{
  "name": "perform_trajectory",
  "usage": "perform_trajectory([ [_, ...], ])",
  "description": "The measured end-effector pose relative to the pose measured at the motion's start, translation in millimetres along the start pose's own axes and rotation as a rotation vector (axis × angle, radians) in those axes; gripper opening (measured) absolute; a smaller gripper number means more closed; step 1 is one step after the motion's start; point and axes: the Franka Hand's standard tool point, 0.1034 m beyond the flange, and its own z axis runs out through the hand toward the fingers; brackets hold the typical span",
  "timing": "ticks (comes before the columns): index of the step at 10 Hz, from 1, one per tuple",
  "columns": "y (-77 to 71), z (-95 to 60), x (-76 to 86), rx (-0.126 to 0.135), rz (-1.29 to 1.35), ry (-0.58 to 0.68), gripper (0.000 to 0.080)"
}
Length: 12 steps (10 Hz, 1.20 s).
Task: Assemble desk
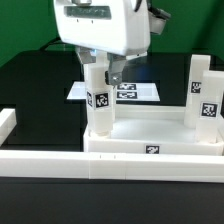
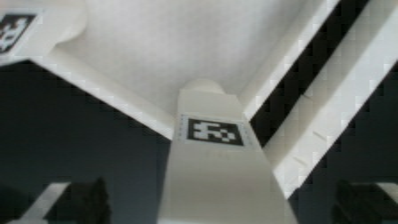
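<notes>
My fingers [image 1: 107, 76] hang above the black desk [image 1: 30, 80], straddling the top of a white square plastic leg [image 1: 100, 100] that carries a black-and-white tag on its face. In the wrist view the same leg [image 2: 222, 150] rises between my two dark fingertips [image 2: 63, 203], which stand well out to either side of it with clear gaps, so I am spread wide and have hold of nothing.

That leg stands upright at the corner of the white plastic tray-like tabletop [image 1: 150, 135] nearest the exterior view's left. The tabletop lies flat, rim up, just behind the long white border wall [image 1: 120, 165] that runs across the front of the scene. I cannot tell from either view how deep the leg sits in its corner socket.

Two more white tagged legs stand upright at the tabletop's side toward the exterior view's right: one farther back [image 1: 198, 78], one nearer the front [image 1: 208, 112]. They are close together and well apart from the leg under me.

Behind the tabletop, flat on the black surface, lies the thin white marker board [image 1: 135, 92] with its printed tags, partly hidden by my gripper's finger and by the leg in front.

In the wrist view, the tabletop's raised rim [image 2: 311, 95] runs diagonally past the leg, with a dark strip beside it.
</notes>
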Motion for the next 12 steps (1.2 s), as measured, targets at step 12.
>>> perform_trajectory([
  [12,3.4,0.8,2.5,-0.017,-0.883,0.0,0.0649],
])
